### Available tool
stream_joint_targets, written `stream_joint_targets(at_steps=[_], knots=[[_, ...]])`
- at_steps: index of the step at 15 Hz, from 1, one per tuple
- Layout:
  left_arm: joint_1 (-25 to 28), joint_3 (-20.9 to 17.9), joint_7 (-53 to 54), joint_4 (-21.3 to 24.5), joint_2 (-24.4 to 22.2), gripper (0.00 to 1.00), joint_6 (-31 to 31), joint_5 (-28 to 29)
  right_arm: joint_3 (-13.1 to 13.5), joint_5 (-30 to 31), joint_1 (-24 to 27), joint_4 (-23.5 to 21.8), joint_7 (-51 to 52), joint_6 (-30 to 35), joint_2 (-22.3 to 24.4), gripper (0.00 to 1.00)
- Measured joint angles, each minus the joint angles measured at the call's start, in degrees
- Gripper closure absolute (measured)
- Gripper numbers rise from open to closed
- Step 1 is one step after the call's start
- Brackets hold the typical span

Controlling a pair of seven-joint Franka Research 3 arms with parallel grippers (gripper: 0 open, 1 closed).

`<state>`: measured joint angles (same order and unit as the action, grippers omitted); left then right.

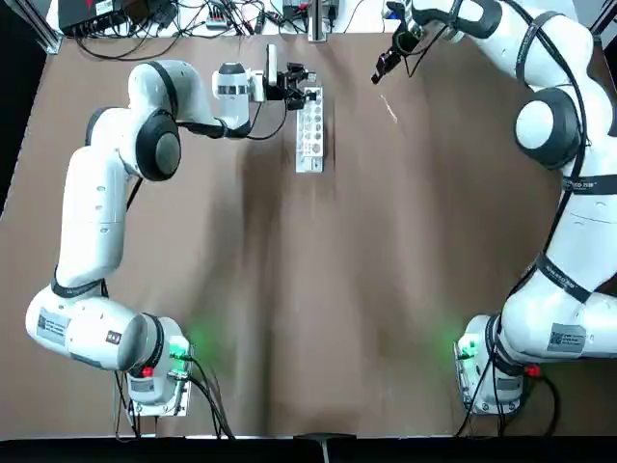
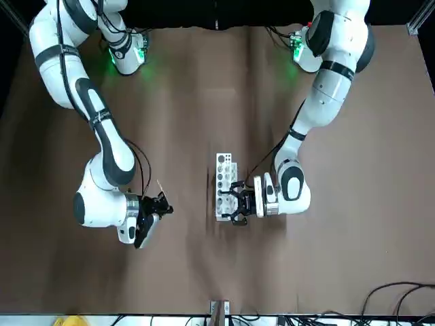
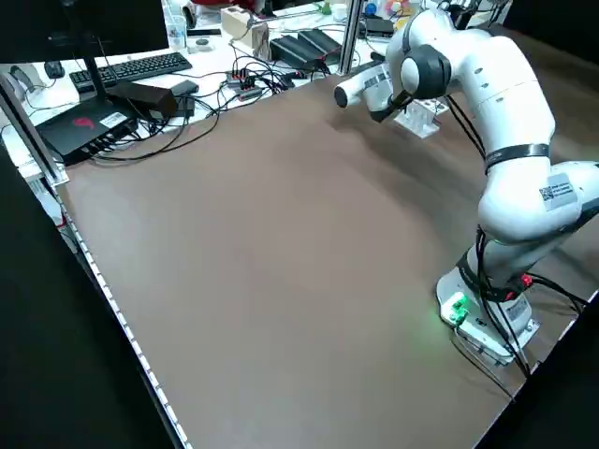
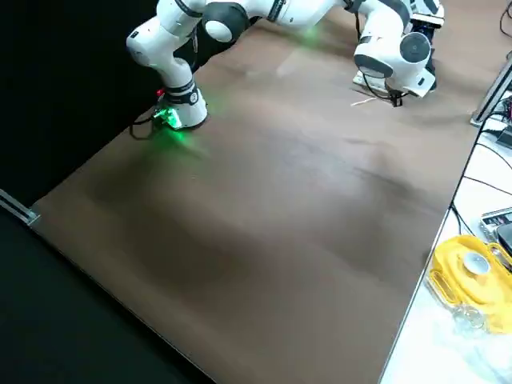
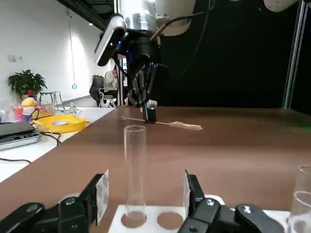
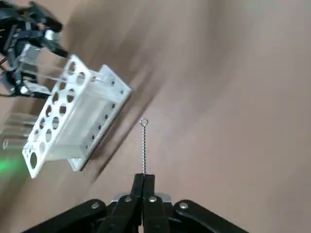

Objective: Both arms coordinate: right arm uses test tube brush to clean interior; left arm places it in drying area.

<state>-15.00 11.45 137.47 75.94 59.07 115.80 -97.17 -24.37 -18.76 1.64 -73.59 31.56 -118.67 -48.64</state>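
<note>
The drying area is a small white rack (image 1: 309,135) with round holes near the table's far edge. My left gripper (image 1: 307,94) is at its far end, open, its fingers (image 5: 102,191) on either side of a clear tube (image 5: 134,170) that stands upright in a rack hole. To the rack's right, my right gripper (image 1: 378,75) is low over the table. Its fingertips (image 6: 144,180) are shut, and the thin wire of the test tube brush (image 6: 144,145) comes out from between them. The brush (image 1: 389,108) lies along the brown table.
More clear tubes (image 5: 303,194) stand in the rack. Cables and electronics (image 1: 193,14) line the far edge, with a keyboard (image 3: 131,67) and a yellow object (image 4: 468,272) on the side benches. Both arm bases (image 1: 154,381) sit at the near edge.
</note>
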Motion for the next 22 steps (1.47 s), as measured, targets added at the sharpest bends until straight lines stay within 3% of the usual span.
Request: stream_joint_targets(at_steps=[4,11,12,13,16,20,22], knots=[[-1.02,0.0,0.01,-4.38,3.01,0.24,1.03,-0.79,0.25,2.24,-1.58,-0.19,-16.36,-1.33,0.0,0.98],[-1.38,-0.01,0.02,-5.37,4.18,0.27,1.23,-0.8,2.57,4.14,-3.07,-2.73,-40.12,-4.67,-0.29,0.98],[-1.39,-0.01,0.01,-5.38,4.18,0.29,1.24,-0.8,3.04,4.19,-3.06,-3.41,-41.76,-4.67,-0.53,0.98],[-1.42,-0.02,0.02,-5.39,4.18,0.36,1.26,-0.8,3.41,4.25,-3.12,-4.28,-42.87,-4.73,-0.8,0.98],[-1.46,-0.14,0.01,-5.39,4.19,0.38,1.33,-0.8,4.43,4.25,-4.23,-6.31,-44.42,-7.6,-1.64,0.98],[-1.83,-0.16,0.0,-5.39,4.19,0.5,1.44,-0.8,4.78,4.24,-5.08,-8.88,-45.31,-13.05,-2.19,0.98],[-1.94,-0.2,0.0,-5.39,4.19,0.51,1.49,-0.8,4.87,4.23,-5.08,-9.07,-45.48,-13.46,-2.35,0.97]])
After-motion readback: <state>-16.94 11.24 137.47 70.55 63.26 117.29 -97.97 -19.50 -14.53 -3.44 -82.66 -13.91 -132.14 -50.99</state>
